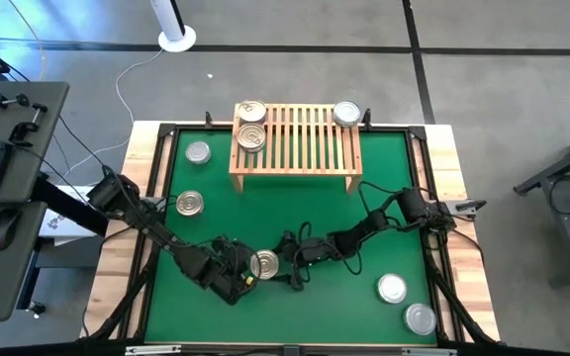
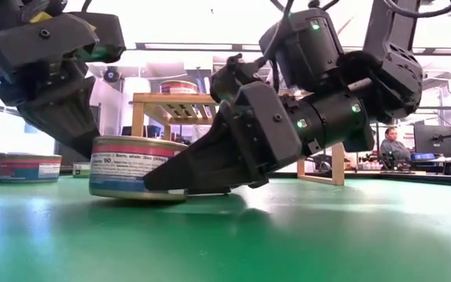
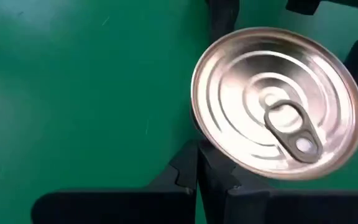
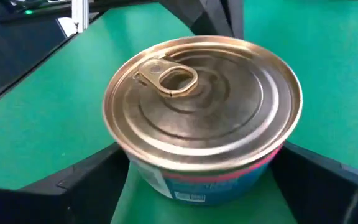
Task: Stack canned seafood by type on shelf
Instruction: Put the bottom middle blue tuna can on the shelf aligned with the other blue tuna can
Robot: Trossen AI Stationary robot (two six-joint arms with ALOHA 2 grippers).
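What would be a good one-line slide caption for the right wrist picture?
Open right gripper straddling a gold-topped tin on the green mat.
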